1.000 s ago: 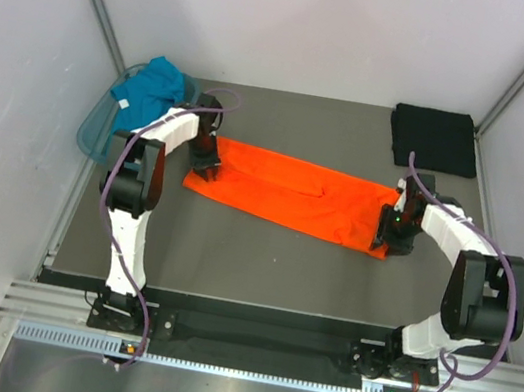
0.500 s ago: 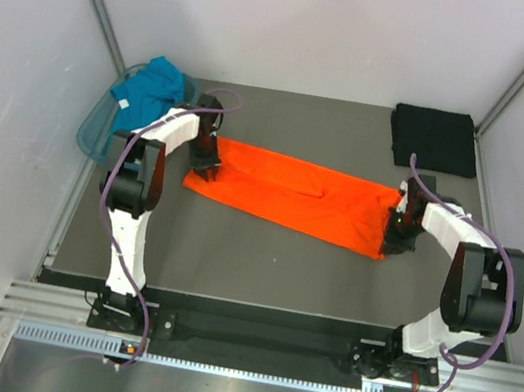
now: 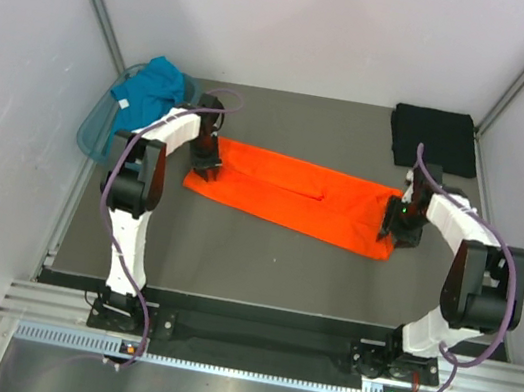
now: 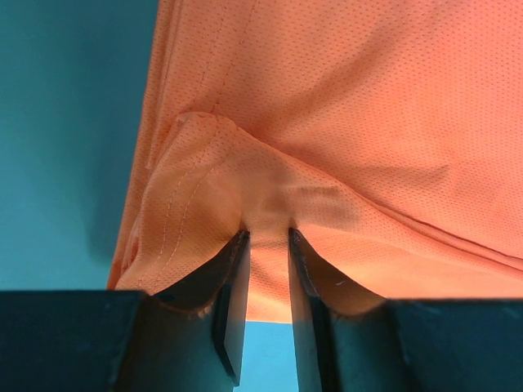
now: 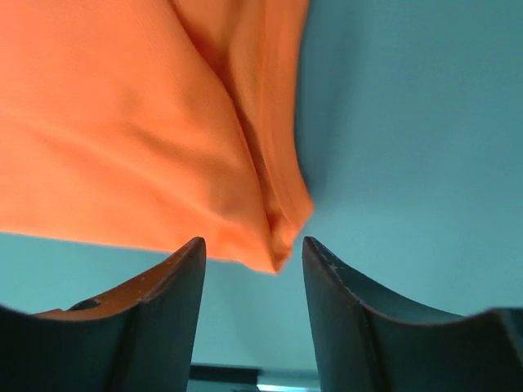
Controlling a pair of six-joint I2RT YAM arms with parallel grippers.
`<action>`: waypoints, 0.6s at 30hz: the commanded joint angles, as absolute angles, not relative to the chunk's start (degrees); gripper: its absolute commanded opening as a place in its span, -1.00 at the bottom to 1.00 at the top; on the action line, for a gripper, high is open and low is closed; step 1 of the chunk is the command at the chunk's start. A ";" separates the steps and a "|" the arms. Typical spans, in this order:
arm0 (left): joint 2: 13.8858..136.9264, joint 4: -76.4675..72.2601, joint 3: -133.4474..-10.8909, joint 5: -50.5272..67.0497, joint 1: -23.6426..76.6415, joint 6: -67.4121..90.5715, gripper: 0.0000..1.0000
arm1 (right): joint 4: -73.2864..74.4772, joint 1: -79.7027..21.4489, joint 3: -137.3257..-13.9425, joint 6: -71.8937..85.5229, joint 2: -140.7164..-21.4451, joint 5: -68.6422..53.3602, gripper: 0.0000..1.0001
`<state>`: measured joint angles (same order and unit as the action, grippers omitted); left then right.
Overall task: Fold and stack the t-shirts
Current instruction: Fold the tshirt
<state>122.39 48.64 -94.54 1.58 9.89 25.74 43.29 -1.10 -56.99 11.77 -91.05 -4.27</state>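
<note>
- Orange tee [image 3: 293, 193] lies flat mid-table [image 3: 261, 257] as a long strip. Its long axis runs left–right, with the right end a bit closer to the near edge.
- Left gripper [image 4: 268, 237] is at the strip's left end, with no cloth pinched between its slightly open jaws.
- Right gripper [image 5: 253, 242] is at the right end, jaws spread. The tee's corner sits in the gap, unclamped.
- Each arm is at its own end, but neither has a hold. My read: both must close on the cloth before any fold.
- Black tee [image 3: 435, 138] lies folded in the far right corner, nearer the right arm.
- Teal tee [image 3: 154, 86] sits in the basket [image 3: 91, 130], far left.
</note>
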 commanded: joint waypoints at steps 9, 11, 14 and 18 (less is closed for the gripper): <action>117.96 50.63 -98.08 -1.21 11.60 24.00 -0.10 | 41.75 3.60 -76.90 16.69 -102.13 -11.51 0.15; 117.42 50.54 -99.48 -2.45 11.60 23.29 0.00 | 41.92 3.60 -77.78 17.75 -102.92 -10.47 0.20; 117.68 49.75 -101.07 -3.25 11.69 20.93 0.13 | 39.74 4.39 -76.74 23.18 -102.92 -12.02 0.30; 118.65 48.96 -103.53 -4.04 11.51 18.30 0.27 | 35.34 5.36 -75.06 25.40 -103.01 -13.53 0.36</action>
